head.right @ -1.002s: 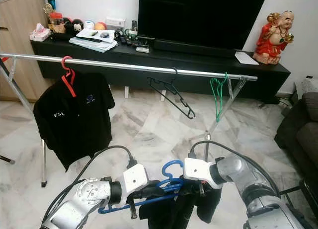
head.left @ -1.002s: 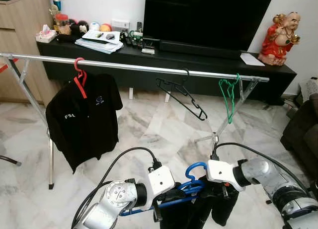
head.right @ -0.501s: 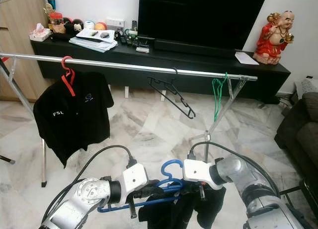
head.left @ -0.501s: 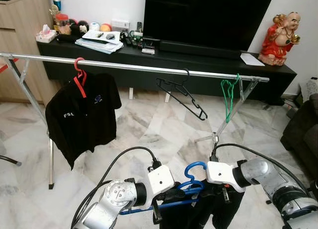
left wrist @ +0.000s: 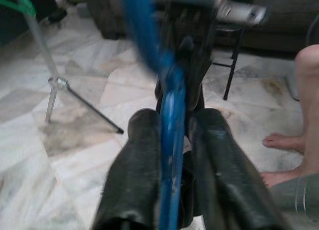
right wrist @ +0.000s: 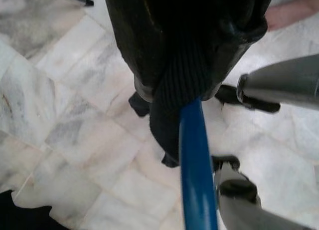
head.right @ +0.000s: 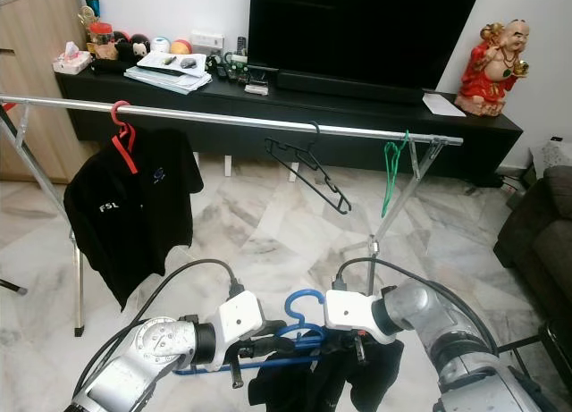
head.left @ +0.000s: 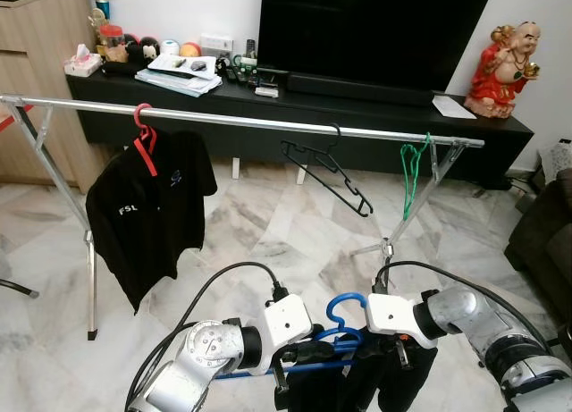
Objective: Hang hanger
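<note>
A blue hanger (head.left: 344, 306) carrying a black garment (head.left: 393, 381) is held low in front of me, below the silver clothes rail (head.left: 250, 119). My left gripper (head.left: 308, 351) is slightly open around the hanger's blue bar (left wrist: 172, 120), one black finger (left wrist: 137, 165) on each side. On the other side of the hook, my right gripper (head.left: 398, 349) is shut on the garment's ribbed cloth (right wrist: 184, 65), from which the blue bar (right wrist: 195, 160) emerges.
On the rail hang a black shirt (head.left: 147, 211) on a red hanger, an empty black hanger (head.left: 326, 171) and a green hanger (head.left: 409, 175). Behind it stands a dark TV console (head.left: 268, 99). A sofa (head.left: 545, 233) is at right. A person's bare foot (left wrist: 279, 140) rests nearby.
Both grippers have kept the blue hanger roughly in place. The black shirt and the green hanger on the rail are swinging a little.
</note>
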`<state>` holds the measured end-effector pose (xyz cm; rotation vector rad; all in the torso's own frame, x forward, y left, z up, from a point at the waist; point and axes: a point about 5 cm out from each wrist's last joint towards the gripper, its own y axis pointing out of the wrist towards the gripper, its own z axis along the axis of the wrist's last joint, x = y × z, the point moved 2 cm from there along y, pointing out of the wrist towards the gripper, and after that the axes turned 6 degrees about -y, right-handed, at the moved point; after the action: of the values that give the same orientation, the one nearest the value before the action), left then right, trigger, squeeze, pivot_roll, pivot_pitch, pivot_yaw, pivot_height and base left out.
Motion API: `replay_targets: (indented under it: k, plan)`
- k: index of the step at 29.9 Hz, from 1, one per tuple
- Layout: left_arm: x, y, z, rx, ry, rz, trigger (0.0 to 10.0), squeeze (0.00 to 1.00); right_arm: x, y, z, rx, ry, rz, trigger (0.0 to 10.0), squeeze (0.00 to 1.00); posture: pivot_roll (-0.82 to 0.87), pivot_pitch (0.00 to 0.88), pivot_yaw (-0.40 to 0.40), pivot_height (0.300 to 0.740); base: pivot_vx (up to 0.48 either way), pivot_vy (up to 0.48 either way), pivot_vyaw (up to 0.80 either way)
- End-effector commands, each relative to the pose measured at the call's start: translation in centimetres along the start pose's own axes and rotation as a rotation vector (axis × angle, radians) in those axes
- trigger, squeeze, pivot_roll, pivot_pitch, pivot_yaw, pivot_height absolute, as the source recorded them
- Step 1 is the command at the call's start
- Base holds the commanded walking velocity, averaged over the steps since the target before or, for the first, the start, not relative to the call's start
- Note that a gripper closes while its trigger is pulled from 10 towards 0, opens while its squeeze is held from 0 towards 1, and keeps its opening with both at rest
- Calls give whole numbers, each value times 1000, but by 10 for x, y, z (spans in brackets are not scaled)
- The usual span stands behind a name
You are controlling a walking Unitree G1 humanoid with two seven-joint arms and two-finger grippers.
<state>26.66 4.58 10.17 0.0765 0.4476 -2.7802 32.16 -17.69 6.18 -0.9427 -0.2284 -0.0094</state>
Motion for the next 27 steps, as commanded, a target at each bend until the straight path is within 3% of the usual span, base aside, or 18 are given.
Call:
replay_targets:
  k: [1,5,8,9,12,13,15,18,19,20,22,23,24,27]
  plan:
    - [1,-1,6,10,22,-26,10000,1000,0,-4,-5,-27,2,-9,0,0,124,0,-172,740,0,0,0]
    - [-8,-14,1,-20,22,7,10000,1000,0,-4,-8,-54,0,-19,0,0,124,0,-172,740,0,0,0]
    - [-22,-32,-3,-47,19,89,10000,1000,4,-7,-11,-81,3,-69,0,0,125,0,-171,740,0,0,0]
    - [-33,-45,-9,-65,17,168,10000,1000,9,-11,-13,-96,8,-120,0,0,125,0,-171,740,0,0,0]
    - [-44,-57,-17,-65,1,262,10000,1000,14,-16,-16,-129,11,-177,0,0,126,0,-170,740,0,0,0]
    - [-54,-69,-26,-45,-36,368,10000,1000,22,-23,-20,-160,31,-252,0,0,125,0,-169,740,0,0,0]
    - [-57,-74,-31,-48,-46,405,10000,1000,24,-25,-20,-162,43,-272,0,0,118,0,-167,740,0,0,0]
    - [-75,-101,-54,-45,-100,676,10000,1000,39,-40,-15,-105,80,-401,0,0,122,0,-168,740,0,0,0]
    - [-75,-101,-54,-45,-100,676,10000,1000,39,-40,-15,-105,80,-401,0,0,122,0,-168,740,0,0,0]
    - [-77,-109,-67,-43,-155,777,10000,1000,47,-47,-9,-59,89,-458,0,0,120,0,-168,740,0,0,0]
    - [-77,-113,-77,-50,-188,842,10000,1000,54,-52,-5,-41,90,-502,0,0,114,0,-167,740,0,0,0]
    - [-77,-114,-81,-37,-214,864,10000,800,56,-54,-2,-24,88,-514,0,0,112,0,-166,740,0,0,0]
    - [-76,-113,-83,-26,-234,874,10000,0,58,-55,1,-8,84,-519,0,0,109,0,-166,740,0,0,0]
    - [-73,-111,-90,-26,-271,890,10000,0,63,-56,9,26,67,-526,0,0,109,0,-166,740,0,0,0]
